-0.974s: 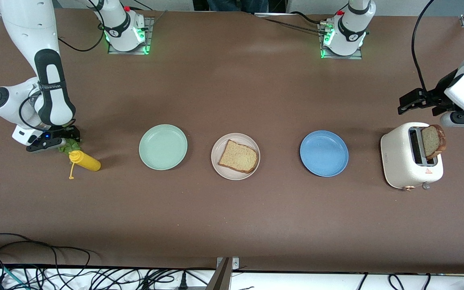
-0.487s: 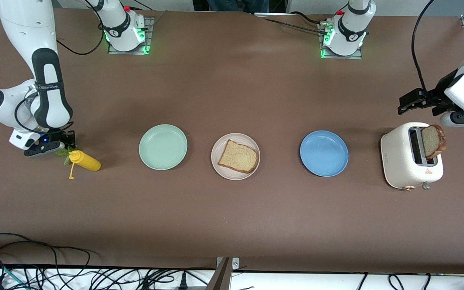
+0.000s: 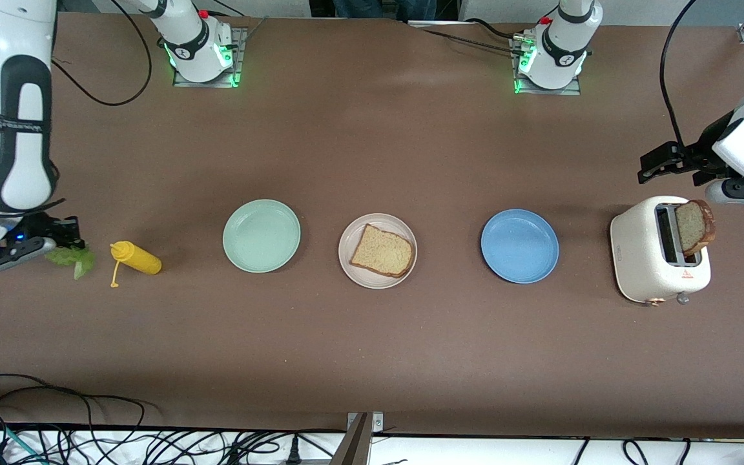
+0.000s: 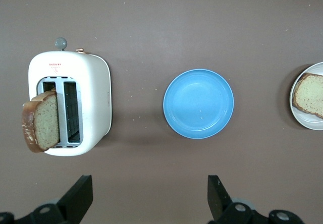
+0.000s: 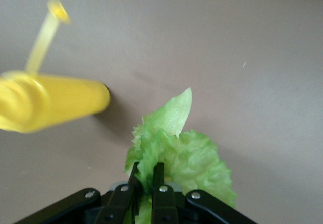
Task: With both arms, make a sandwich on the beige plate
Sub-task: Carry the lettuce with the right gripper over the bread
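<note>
My right gripper (image 3: 55, 242) is shut on a ruffled green lettuce leaf (image 3: 73, 258), held well above the table at the right arm's end; the wrist view shows the leaf (image 5: 176, 148) pinched between the fingers (image 5: 158, 176). One brown bread slice (image 3: 382, 250) lies on the beige plate (image 3: 356, 272) at the table's middle. A second slice (image 3: 695, 226) stands in the white toaster (image 3: 650, 265); it also shows in the left wrist view (image 4: 40, 125). My left gripper (image 3: 653, 165) is open and empty, up over the table beside the toaster (image 4: 96, 103).
A yellow squeeze bottle (image 3: 136, 257) lies on its side beside the lettuce (image 5: 45, 100). A mint green plate (image 3: 261, 236) and a blue plate (image 3: 519, 245) flank the beige plate. The blue plate (image 4: 198, 103) shows in the left wrist view.
My right gripper has lifted the lettuce and carried it away from the yellow bottle toward the right arm's end of the table. The left arm has not moved.
</note>
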Available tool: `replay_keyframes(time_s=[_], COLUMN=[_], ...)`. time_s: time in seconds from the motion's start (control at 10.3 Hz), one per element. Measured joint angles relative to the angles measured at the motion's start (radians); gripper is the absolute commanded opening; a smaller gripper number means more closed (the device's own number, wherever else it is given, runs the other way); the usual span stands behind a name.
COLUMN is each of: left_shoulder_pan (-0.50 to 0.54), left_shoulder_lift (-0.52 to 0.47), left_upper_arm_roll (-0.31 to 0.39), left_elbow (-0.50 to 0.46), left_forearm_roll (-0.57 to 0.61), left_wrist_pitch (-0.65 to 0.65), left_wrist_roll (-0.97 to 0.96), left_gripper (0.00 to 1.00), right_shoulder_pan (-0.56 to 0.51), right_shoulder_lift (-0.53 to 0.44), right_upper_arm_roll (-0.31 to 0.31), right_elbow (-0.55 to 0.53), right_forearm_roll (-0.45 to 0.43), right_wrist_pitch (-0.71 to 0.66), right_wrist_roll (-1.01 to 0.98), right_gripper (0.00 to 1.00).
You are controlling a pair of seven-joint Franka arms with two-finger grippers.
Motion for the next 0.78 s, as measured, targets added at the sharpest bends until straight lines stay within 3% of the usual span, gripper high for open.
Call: replay_keyframes(time_s=[0.19,0.39,0.58,0.78], left_shoulder_pan=[0.0,0.0,0.0,0.001], left_shoulder_lift=[0.0,0.0,0.0,0.0], left_upper_arm_roll=[0.0,0.0,0.0,0.0], left_elbow=[0.0,0.0,0.0,-0.001], left_forearm_roll=[0.0,0.0,0.0,0.0], left_wrist_pitch=[0.0,0.0,0.0,0.0], left_wrist_roll=[0.0,0.0,0.0,0.0], left_gripper=[1.0,1.0,1.0,1.0], right_shoulder_pan=[0.01,0.054,0.147,0.265], right_shoulder_lift=[-0.007,-0.009,-0.008,-0.003], right_upper_arm_roll=[-0.001,0.001,0.007,0.013], right_elbow=[0.2,0.324,0.351,0.355], right_forearm_roll=[-0.083,-0.091,-0.076,0.006], right_wrist_pitch=[-0.224,-0.37,-0.393,-0.384], right_wrist_roll=[0.206,0.437,0.708,1.013], right_gripper=[0.0,0.0,0.0,0.0])
